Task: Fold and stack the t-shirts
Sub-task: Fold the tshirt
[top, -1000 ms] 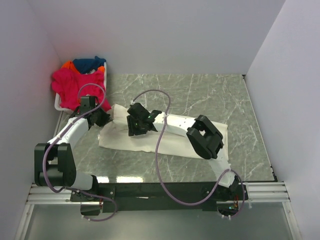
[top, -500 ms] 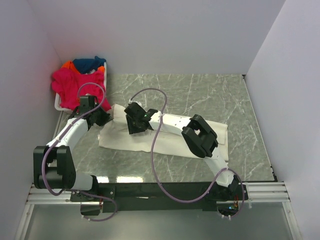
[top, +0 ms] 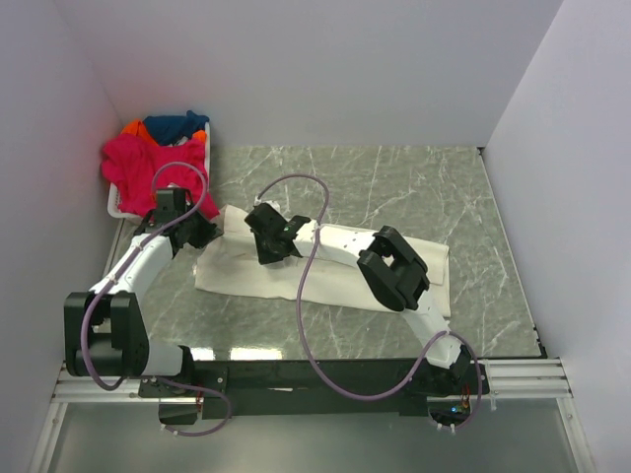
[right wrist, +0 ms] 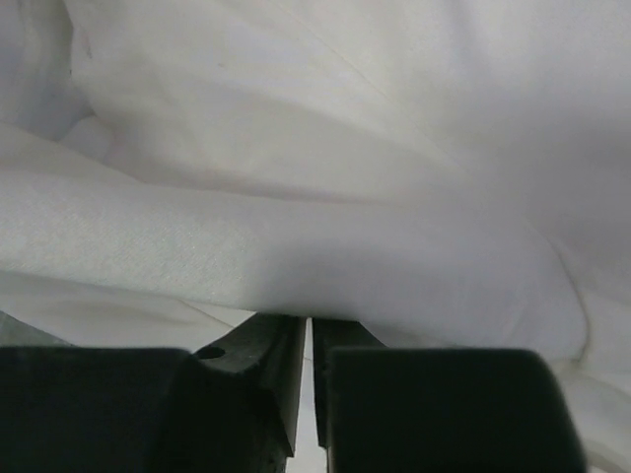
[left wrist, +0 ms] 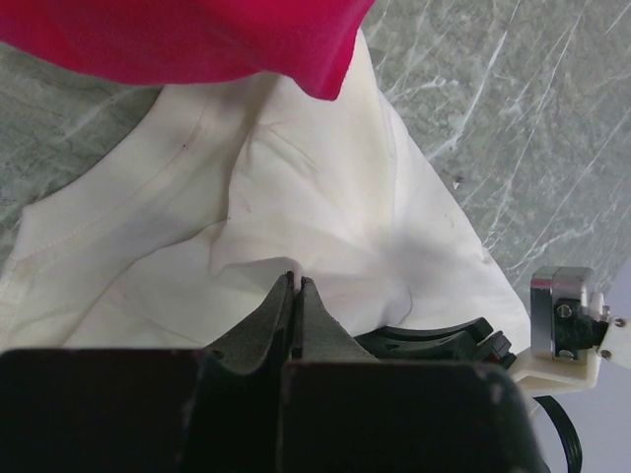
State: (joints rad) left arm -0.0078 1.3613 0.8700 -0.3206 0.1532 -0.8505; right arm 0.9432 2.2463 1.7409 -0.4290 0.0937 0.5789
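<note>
Left jaws: closed tight at the left corner of the cream t-shirt (top: 237,276); creases run in to the tips, so they look to pinch a small fold there.
Right jaws: nearly closed, a thin slit left with white cloth in it; they appear to grip a thick fold near the middle of the shirt's width, close to the left jaws.
Risk, slipping: the right grip looks shallow, so the fold could pull out once lifted and the shirt would drop crooked.
Risk, snagging: pink cloth overhangs the held corner; a lift here could drag it out with the shirt.
Risk, bunching: both grips sit at one end, so the free end may trail and crumple.
Tabletop (top: 394,187): green marbled; carries the cream t-shirt.
Cream t-shirt: lies lengthways across the tabletop, both jaws on its left end, its right end loose under the right arm (top: 394,271).
Basket (top: 111,207): far left corner, just beside the left jaws.
Pink t-shirt (top: 138,168): heaped over the basket rim, one flap just above the left jaws.
Blue t-shirt (top: 173,126): behind the pink, apart from both jaws.
Orange t-shirt (top: 131,128): beside the blue, likewise apart.
</note>
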